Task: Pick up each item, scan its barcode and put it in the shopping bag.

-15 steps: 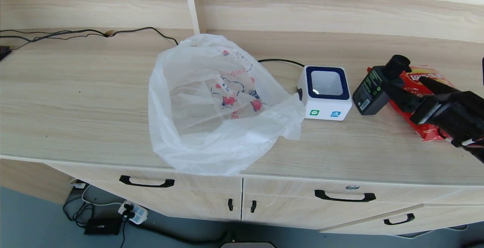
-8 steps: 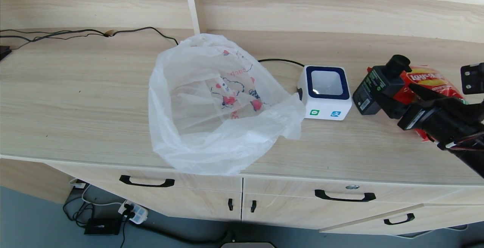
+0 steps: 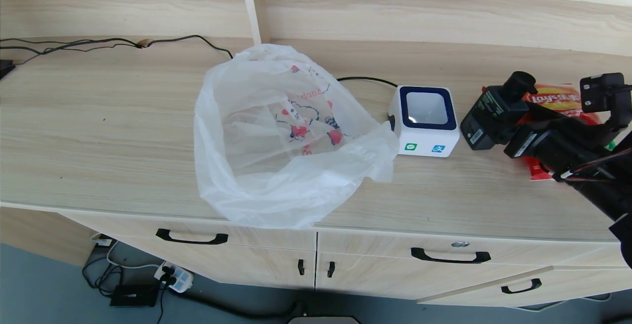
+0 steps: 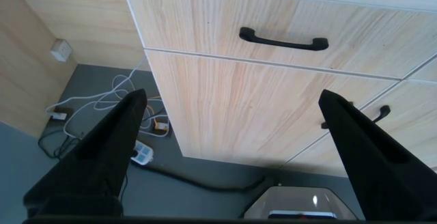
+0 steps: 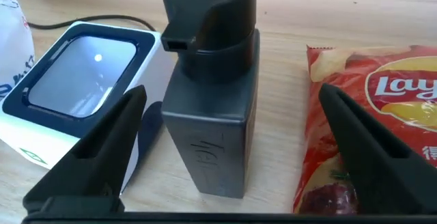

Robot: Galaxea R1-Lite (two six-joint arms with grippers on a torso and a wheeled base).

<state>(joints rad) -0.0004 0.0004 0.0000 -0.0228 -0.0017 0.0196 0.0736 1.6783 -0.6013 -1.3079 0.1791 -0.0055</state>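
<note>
Bottle lies on the tabletop at 3 o'clock from the scanner. Right claw, wide open and empty, is just beside it at 4 o'clock. Left claw is also open.

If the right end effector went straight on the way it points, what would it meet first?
Most likely the black pump bottle, directly ahead of the right end effector and centred between its open fingers. The chip bag lies off to one side.
</note>
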